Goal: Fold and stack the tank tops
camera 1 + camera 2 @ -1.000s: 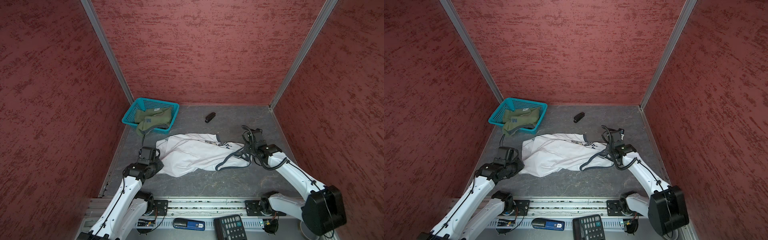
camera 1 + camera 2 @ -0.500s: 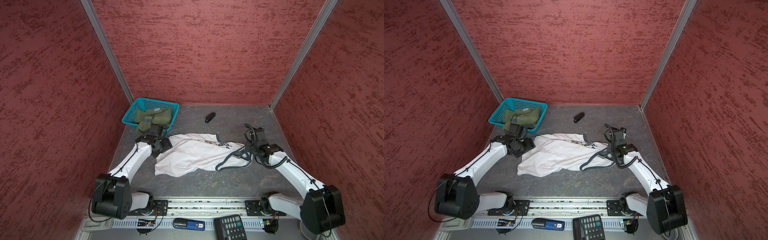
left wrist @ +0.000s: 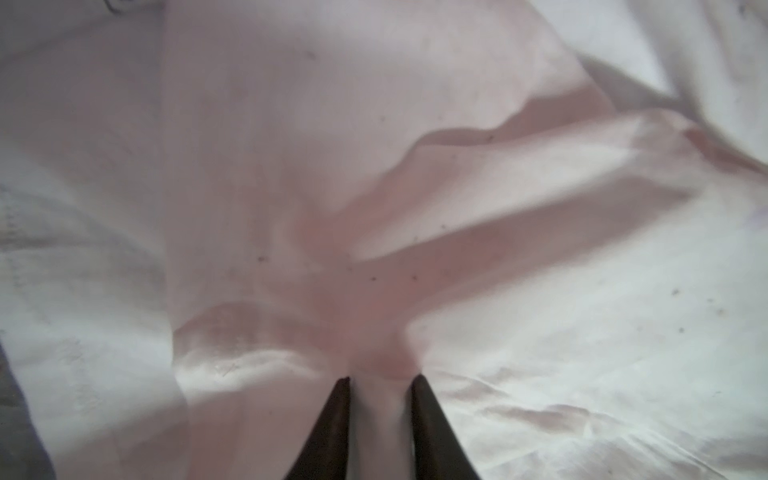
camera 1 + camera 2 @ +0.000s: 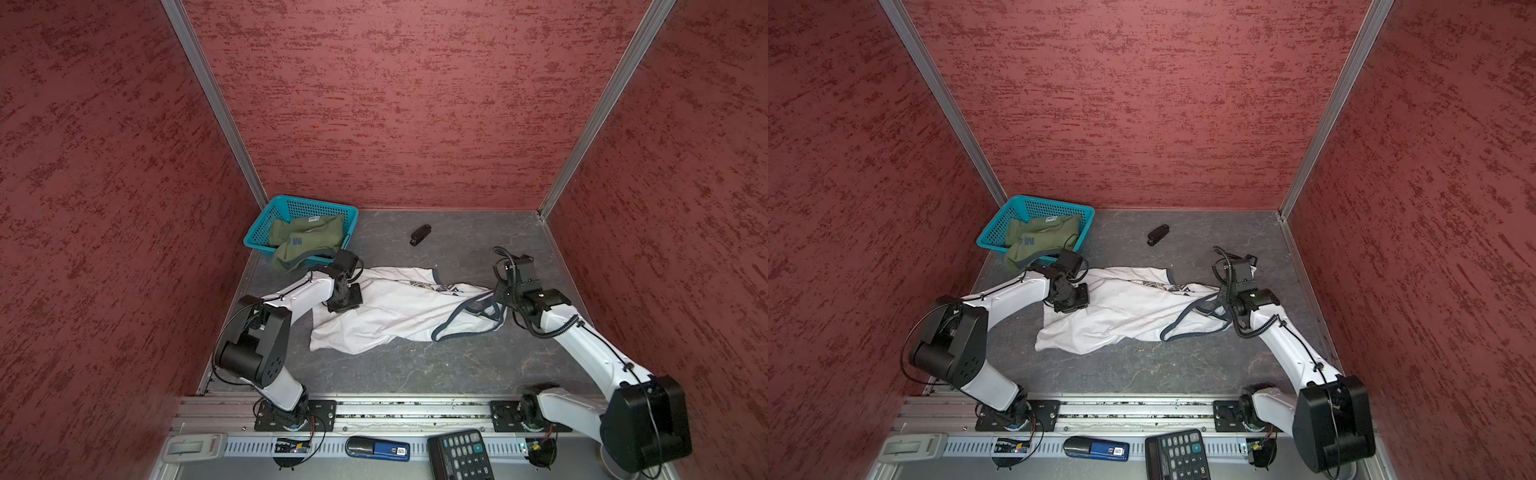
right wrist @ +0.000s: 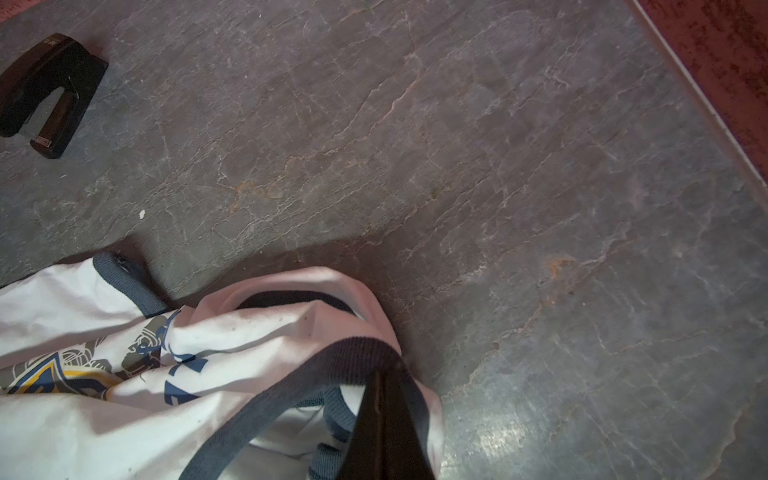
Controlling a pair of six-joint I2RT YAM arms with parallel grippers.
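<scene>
Left arm swung from front-left corner up to far-left edge of white tank top [image 4: 390, 311]. Left gripper [image 3: 380, 382] now closing on raised fold of white cloth between its fingers. Right gripper [image 5: 380, 380] pressed together on dark trim at strap end. White tank top lies crumpled across middle of table [image 4: 415, 365], between both grippers. Green tank top [image 4: 307, 243] bunched in blue basket [image 4: 291, 205], hanging over near rim, just behind left wrist. Black stapler [image 4: 420, 235] on table farther back, apart from cloth. Calculator [image 4: 459, 455] at front rail.
</scene>
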